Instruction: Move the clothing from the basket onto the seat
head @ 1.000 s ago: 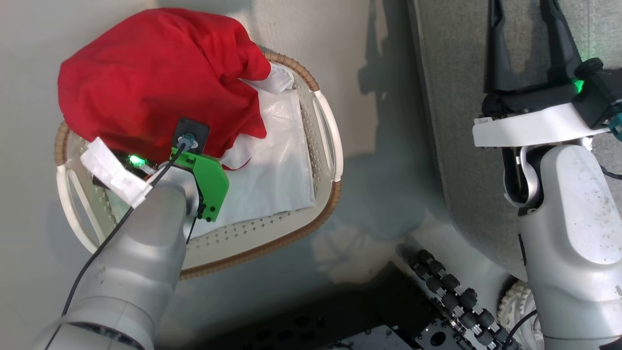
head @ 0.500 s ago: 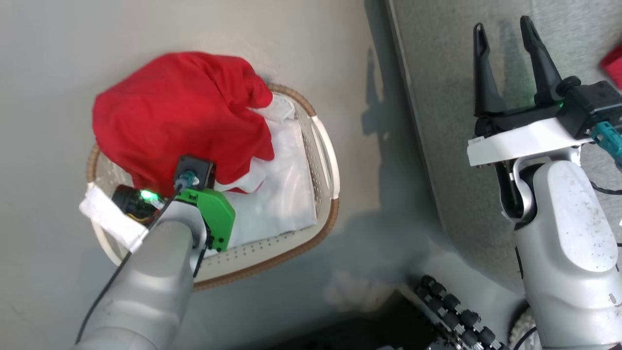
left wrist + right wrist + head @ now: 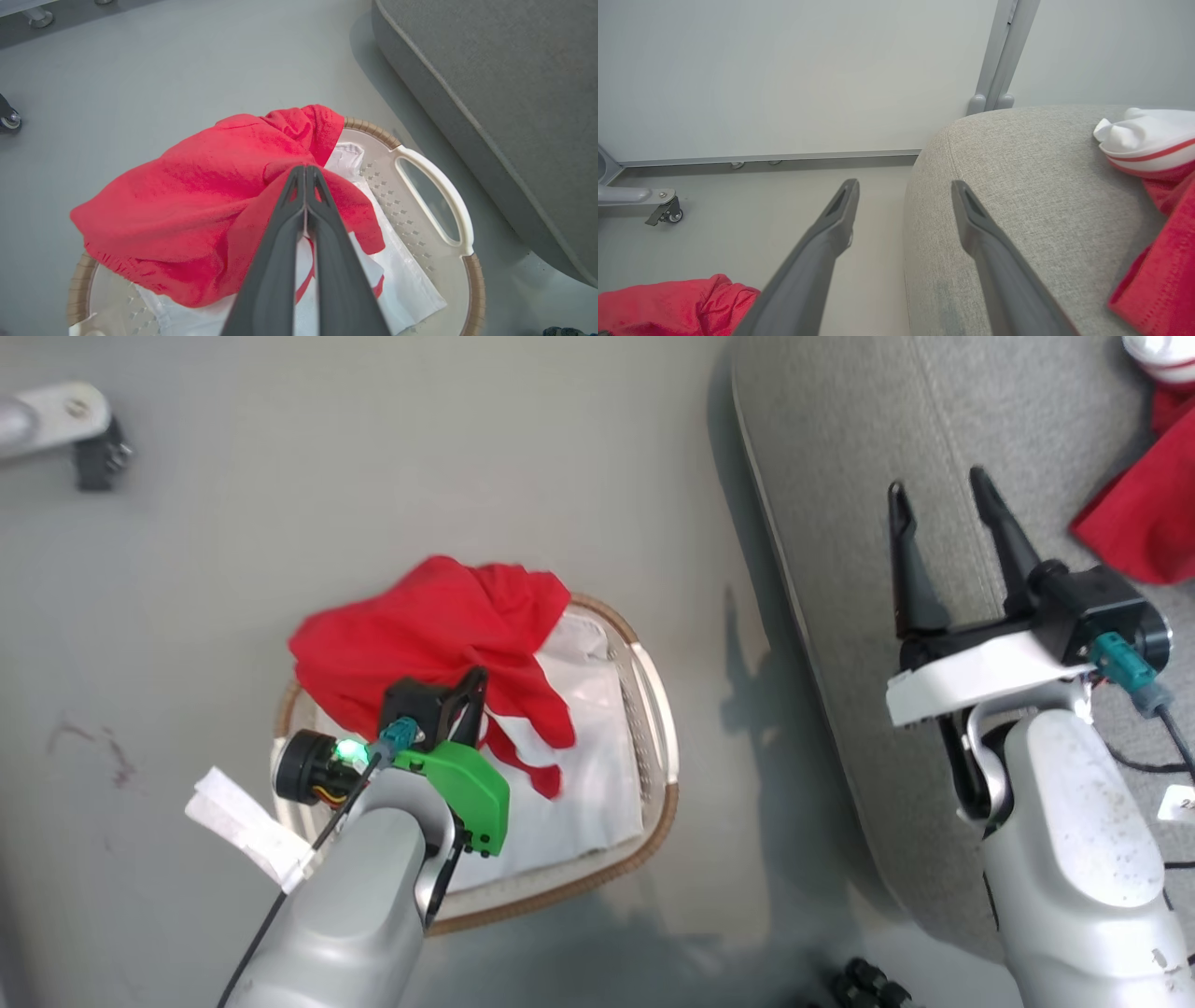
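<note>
Gripping: the left gripper [image 3: 305, 169] has its jaws clenched on a raised fold of the red jersey [image 3: 187, 200].
Red jersey: bunched over the laundry basket [image 3: 434, 186] and hanging from the pinched fold. Its far side spills across the brown woven rim, and a thin red strip trails onto the white liner [image 3: 411, 289].
Laundry basket: on the grey floor [image 3: 467, 476], near the couch cushion [image 3: 504, 93] but not touching it.
Right gripper [image 3: 936, 485]: jaws released and spread wide, grasping nothing, poised over the near edge of the couch cushion.
Couch cushion: carries a second red garment [image 3: 1157, 261] with a white, red-striped cuff [image 3: 1143, 135] toward its far right, apart from the right gripper.
Background: a pale wall panel, and a caster [image 3: 668, 214] on a grey leg at the left of the right wrist view.
</note>
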Controlling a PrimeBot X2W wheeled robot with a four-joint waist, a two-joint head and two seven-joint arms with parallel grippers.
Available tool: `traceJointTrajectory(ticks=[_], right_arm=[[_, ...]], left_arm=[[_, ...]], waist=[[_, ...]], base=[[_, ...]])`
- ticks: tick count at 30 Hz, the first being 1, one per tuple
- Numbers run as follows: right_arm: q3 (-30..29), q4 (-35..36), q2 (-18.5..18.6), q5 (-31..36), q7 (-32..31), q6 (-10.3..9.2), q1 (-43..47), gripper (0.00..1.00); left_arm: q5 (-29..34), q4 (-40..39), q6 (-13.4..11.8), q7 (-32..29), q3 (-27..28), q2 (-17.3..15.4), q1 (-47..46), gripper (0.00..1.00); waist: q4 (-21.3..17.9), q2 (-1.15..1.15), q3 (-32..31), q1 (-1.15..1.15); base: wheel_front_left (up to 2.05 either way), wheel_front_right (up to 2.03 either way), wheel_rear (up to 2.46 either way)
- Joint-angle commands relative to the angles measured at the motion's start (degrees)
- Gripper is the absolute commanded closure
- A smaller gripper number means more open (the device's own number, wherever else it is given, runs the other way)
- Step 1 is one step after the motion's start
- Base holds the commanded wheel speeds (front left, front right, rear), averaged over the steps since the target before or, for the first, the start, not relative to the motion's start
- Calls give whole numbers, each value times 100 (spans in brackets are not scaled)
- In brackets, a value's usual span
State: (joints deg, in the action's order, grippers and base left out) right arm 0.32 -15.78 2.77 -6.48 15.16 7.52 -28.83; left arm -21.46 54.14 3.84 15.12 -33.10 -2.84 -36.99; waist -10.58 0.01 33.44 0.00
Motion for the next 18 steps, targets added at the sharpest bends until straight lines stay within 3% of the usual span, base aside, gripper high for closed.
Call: traceJointTrajectory(ticks=[1,18], right_arm=[[15,-43,29,59,-1,-6,141,0],[138,-306,28,66,-1,-6,801,0]], left_arm=[[-24,-145,-30,2,60,-14,149,100],[103,-1986,-101,3,591,-13,1053,100]], waist=[[340,-1,-640,0],[620,-1,-1893,0]], base=[[0,0,0],[0,0,0]])
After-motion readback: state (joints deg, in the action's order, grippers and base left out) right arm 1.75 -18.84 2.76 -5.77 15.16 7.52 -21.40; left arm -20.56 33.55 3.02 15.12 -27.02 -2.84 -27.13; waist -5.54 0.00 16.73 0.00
